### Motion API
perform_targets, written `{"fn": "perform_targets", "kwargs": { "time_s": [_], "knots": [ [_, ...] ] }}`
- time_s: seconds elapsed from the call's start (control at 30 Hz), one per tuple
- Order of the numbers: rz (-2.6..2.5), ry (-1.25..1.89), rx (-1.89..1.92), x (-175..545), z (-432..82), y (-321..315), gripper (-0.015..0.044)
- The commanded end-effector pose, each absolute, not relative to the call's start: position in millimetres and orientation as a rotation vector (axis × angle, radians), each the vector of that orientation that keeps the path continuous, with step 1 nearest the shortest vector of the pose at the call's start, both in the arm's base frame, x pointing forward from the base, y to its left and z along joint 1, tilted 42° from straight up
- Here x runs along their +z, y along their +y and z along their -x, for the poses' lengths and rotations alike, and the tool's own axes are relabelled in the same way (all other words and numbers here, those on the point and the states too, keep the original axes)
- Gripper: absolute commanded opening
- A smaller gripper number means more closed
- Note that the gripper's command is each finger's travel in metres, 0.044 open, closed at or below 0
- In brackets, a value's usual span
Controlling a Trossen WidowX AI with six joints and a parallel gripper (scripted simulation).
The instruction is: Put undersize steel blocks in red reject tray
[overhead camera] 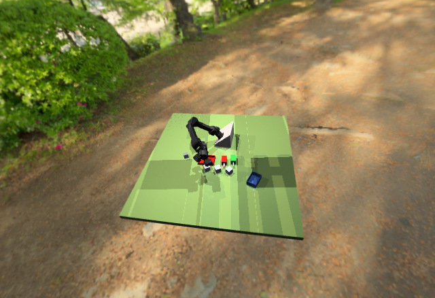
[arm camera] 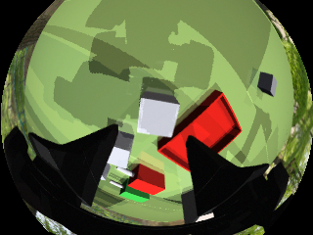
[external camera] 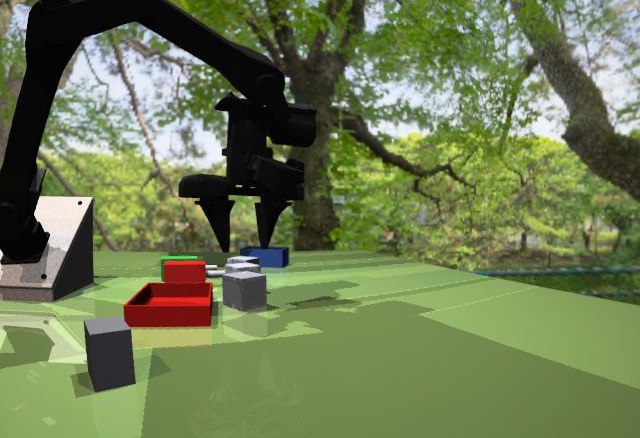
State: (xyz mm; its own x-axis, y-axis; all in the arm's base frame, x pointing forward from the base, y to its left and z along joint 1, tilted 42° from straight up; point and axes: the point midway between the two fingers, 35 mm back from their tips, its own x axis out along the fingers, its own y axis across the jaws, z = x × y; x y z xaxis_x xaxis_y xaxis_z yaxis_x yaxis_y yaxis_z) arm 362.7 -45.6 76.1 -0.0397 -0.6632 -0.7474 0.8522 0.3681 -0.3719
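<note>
Top view: the tool (overhead camera: 208,162) (external camera: 245,249) (arm camera: 153,135) partly covers the red tray (overhead camera: 213,159) (arm camera: 222,129) and the block nearest it (overhead camera: 206,169). Bores in the blocks are too small to resolve.

Exterior view: the near block (external camera: 244,291) of the row partly hides the two behind it. The red gauge (external camera: 184,272) covers most of the green gauge (external camera: 178,257). The picture's left edge cuts off the arm (external camera: 98,14) and its sloped mount (external camera: 77,262).

Wrist view: one finger partly hides a block (arm camera: 118,157); the bench (arm camera: 235,39) runs beyond the round field.
</note>
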Motion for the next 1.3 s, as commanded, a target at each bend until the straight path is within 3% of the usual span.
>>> {"fn": "perform_targets", "kwargs": {
  "time_s": [0.0, 1.27],
  "knots": [
    [-0.223, 1.036, -1.245, 71, -362, -51, 0.0325],
    [-0.22, 1.034, -1.247, 26, -357, -94, 0.0325]
  ]
}}
